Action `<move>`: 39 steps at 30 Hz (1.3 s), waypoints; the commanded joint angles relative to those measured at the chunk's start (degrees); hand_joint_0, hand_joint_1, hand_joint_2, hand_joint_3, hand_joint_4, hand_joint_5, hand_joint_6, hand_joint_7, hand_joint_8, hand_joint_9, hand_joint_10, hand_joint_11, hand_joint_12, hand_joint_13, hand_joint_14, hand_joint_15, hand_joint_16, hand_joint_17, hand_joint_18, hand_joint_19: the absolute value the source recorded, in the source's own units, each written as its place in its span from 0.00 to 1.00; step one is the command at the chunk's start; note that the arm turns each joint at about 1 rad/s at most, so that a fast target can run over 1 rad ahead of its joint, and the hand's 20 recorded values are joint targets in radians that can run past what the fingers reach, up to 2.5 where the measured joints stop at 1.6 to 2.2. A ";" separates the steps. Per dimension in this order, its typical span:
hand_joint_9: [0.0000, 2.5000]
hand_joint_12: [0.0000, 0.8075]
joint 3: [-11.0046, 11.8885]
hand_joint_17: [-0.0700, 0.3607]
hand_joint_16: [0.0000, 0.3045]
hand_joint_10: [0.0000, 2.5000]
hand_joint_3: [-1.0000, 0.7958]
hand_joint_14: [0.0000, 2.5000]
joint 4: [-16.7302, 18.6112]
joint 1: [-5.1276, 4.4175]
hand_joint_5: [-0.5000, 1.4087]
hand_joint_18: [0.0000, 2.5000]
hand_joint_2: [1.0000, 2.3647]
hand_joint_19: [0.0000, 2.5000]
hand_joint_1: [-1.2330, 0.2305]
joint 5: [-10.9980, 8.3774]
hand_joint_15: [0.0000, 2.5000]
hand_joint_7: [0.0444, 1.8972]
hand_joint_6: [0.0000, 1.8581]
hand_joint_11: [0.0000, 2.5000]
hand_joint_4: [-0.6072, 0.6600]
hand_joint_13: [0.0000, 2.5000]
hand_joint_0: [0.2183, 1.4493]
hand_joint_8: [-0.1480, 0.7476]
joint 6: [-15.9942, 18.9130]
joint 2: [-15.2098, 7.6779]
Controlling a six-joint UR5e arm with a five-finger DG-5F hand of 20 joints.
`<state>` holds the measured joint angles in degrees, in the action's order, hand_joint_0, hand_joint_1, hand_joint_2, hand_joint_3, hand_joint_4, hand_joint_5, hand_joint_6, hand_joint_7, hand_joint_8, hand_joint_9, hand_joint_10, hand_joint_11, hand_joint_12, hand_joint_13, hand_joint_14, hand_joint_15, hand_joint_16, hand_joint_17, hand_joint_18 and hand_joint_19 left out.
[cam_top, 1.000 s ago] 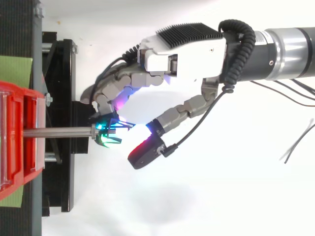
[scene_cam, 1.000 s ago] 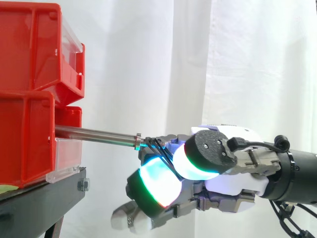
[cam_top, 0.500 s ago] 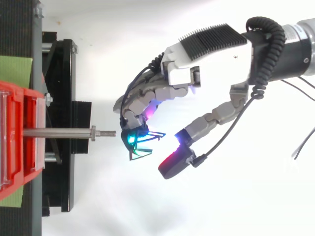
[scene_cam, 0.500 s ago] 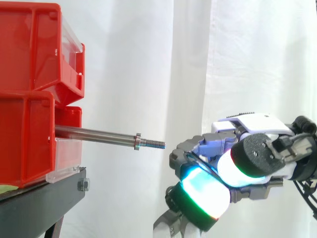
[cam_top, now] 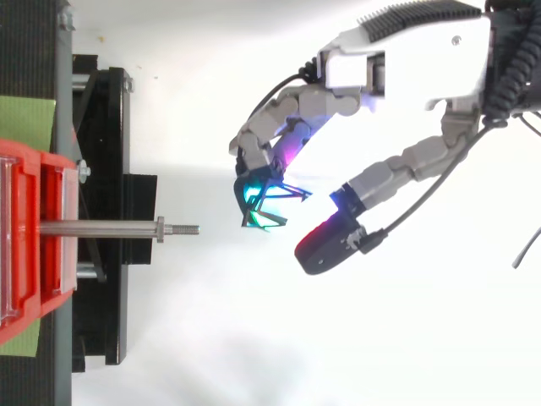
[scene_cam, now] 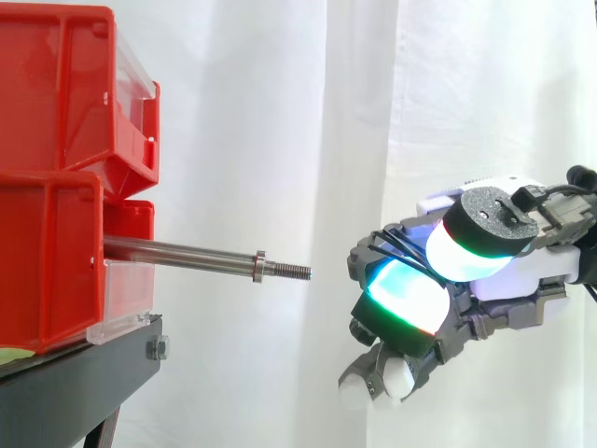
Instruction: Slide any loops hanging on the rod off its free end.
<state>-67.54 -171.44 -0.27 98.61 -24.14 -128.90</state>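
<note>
Hand point(cam_top: 406, 51) has backed off to the right and is now well apart from the rod point(scene_cam: 187, 254); a second ago its fingertips were at the rod's threaded tip. Black loops point(cam_top: 269, 205) came away with it, hooked on the curled fingers point(cam_top: 279, 127), thumb standing apart from them. Rod sticks out of the red bins point(scene_cam: 47, 271) bare, nothing hanging on it. Task looks done; only letting the loops go seems left.
</note>
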 commanded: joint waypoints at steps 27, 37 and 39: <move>0.26 0.30 0.04 0.36 0.12 0.00 0.28 0.00 -4.07 0.00 0.16 0.19 0.00 0.03 0.28 -3.52 0.00 0.66 0.45 0.06 0.53 0.22 0.33 0.42 14.03 0.05; 0.27 0.30 0.04 0.35 0.12 0.00 0.28 0.00 -4.16 0.00 0.16 0.20 0.00 0.02 0.26 -3.78 0.00 0.66 0.45 0.07 0.56 0.22 0.34 0.42 15.44 0.05; 0.27 0.30 0.04 0.35 0.12 0.00 0.28 0.00 -4.16 0.00 0.16 0.20 0.00 0.03 0.26 -3.78 0.00 0.66 0.45 0.07 0.56 0.23 0.32 0.42 15.62 0.05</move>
<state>-67.52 -175.59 -0.26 94.84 -8.71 -128.85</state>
